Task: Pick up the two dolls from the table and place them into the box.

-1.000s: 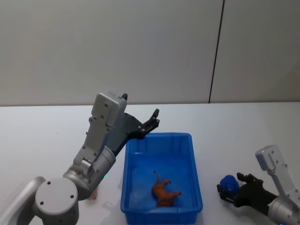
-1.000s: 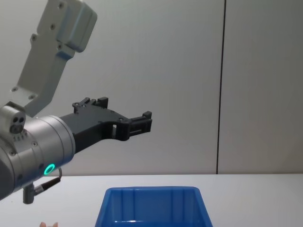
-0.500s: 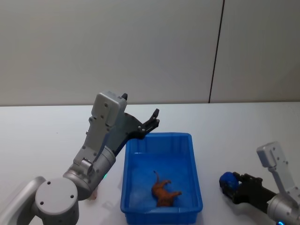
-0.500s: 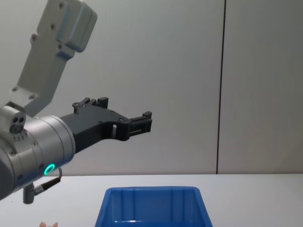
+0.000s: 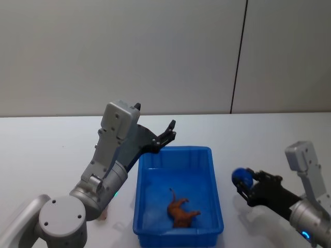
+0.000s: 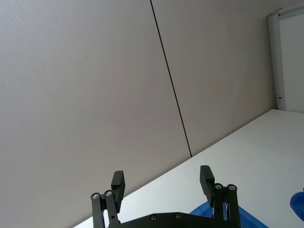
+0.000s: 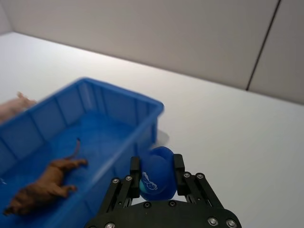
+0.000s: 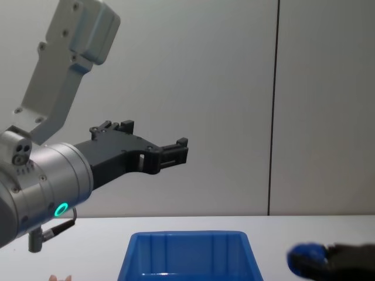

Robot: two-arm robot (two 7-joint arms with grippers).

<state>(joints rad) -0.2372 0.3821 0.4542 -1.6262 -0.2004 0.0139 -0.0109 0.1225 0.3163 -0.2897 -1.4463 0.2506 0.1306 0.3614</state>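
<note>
Placement of one doll is already seen: the brown doll [image 5: 181, 211] is found lying on its side on the floor of the box [image 5: 176, 150], toward the near end, with its thin tail pointed at the far wall and its legs stretched out. The box is set on the white desk [image 5: 51, 139] straight ahead of the robot, its long sides running away from it. The pink doll [image 7: 13, 107] is left on the desk outside the box, off its left wall and apart from it; in the head view it is mostly covered by the left arm, so its pose cannot be told. The left tool [image 5: 170, 130] is held high over the far left corner of the box, well above the rim as seen from the chest, and its fingers are spread wide with nothing between them. The right tool [image 5: 243, 183] is placed just beside the right wall of the box, outside it, and its fingers are closed narrowly around a blue rounded object [image 7: 156, 175] (a pale marking is seen on its lower face, but what it is cannot be made out). Whether that object is clear of the desk cannot be judged. A grey wall [image 5: 155, 51] with one dark vertical seam is seen behind the desk.
</note>
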